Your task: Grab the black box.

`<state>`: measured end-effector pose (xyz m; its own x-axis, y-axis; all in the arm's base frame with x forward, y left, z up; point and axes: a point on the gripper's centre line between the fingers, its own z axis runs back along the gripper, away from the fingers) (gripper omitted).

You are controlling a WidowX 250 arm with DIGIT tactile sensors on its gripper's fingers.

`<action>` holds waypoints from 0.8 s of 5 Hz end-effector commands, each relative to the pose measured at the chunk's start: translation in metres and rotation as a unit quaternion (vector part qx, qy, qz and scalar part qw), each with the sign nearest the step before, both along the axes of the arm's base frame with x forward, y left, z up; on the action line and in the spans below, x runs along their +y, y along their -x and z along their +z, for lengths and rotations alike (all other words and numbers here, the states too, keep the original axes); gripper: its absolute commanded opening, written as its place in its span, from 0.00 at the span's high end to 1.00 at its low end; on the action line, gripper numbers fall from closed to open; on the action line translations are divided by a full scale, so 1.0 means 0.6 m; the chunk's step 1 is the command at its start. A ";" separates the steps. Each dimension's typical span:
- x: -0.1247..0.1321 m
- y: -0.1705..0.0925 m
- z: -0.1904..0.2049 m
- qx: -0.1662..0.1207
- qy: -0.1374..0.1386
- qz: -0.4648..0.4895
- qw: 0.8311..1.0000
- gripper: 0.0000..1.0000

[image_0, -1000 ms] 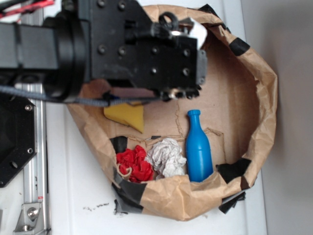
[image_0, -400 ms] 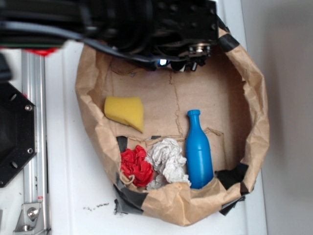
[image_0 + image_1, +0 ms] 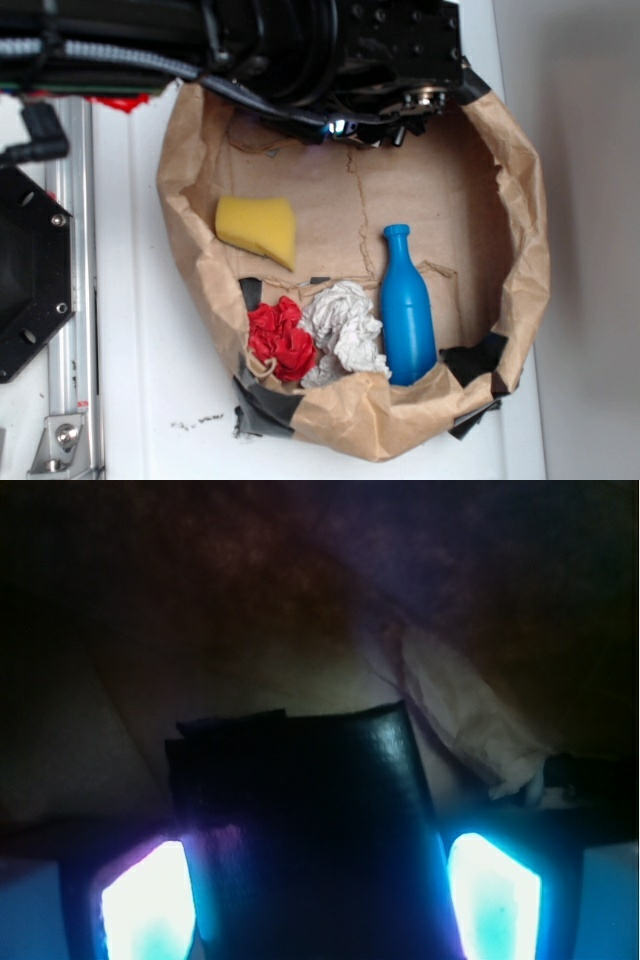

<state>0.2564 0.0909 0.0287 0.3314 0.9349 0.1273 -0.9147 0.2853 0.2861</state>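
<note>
In the wrist view the black box [image 3: 300, 780] fills the gap between my two glowing fingers and reaches past their tips. My gripper [image 3: 320, 890] is shut on it, a pad pressed against each side. Crumpled brown paper rises behind the box. In the exterior view the gripper [image 3: 385, 128] is at the far rim of the brown paper bag [image 3: 525, 230], under the black arm. The box itself is hidden there by the arm.
Inside the bag lie a yellow sponge [image 3: 258, 228], a blue bottle [image 3: 405, 310], a red crumpled wad [image 3: 278, 338] and a white crumpled paper [image 3: 345, 325]. A black hexagonal plate [image 3: 30, 270] and a metal rail [image 3: 70, 400] sit left of the bag.
The arm has swung from over the bag's middle to its far rim, uncovering the sponge. In the last half second it shifted only slightly.
</note>
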 end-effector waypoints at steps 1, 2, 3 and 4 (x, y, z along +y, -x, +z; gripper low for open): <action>0.005 0.010 0.000 -0.010 -0.002 -0.049 0.999 1.00; 0.006 0.012 0.010 -0.010 0.007 -0.070 0.997 1.00; 0.006 0.001 0.071 -0.024 0.030 -0.194 0.980 1.00; -0.020 -0.011 0.153 -0.065 0.052 -0.316 0.945 1.00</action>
<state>0.2624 0.0653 0.1034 0.8195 0.5710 0.0497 -0.5713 0.8069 0.1502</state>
